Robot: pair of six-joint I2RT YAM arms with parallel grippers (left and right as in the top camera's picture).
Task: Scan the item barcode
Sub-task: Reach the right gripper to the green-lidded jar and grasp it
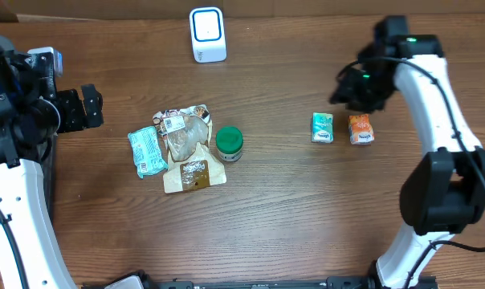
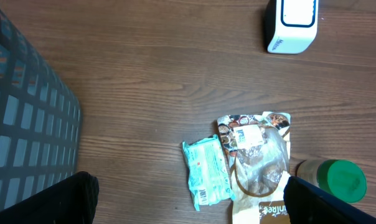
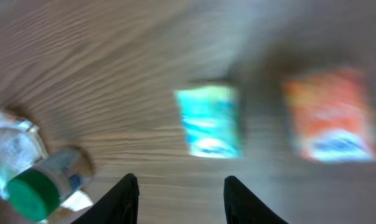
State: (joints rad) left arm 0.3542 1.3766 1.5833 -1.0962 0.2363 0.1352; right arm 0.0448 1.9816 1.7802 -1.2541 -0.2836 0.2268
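The white barcode scanner (image 1: 208,34) stands at the table's far middle. A teal carton (image 1: 322,128) and an orange carton (image 1: 360,128) lie side by side right of centre. My right gripper (image 1: 348,90) hovers just behind them, open and empty. In the blurred right wrist view its fingers (image 3: 122,199) stand apart, with the teal carton (image 3: 208,121) and orange carton (image 3: 331,115) ahead. My left gripper (image 1: 82,108) is wide open at the far left, holding nothing. Its wrist view shows the scanner (image 2: 292,23) far ahead.
Left of centre lie a teal packet (image 1: 147,151), a clear snack bag (image 1: 186,132), a cream pouch (image 1: 194,172) and a green-lidded jar (image 1: 229,143). A grey mesh basket (image 2: 23,124) fills the left edge of the left wrist view.
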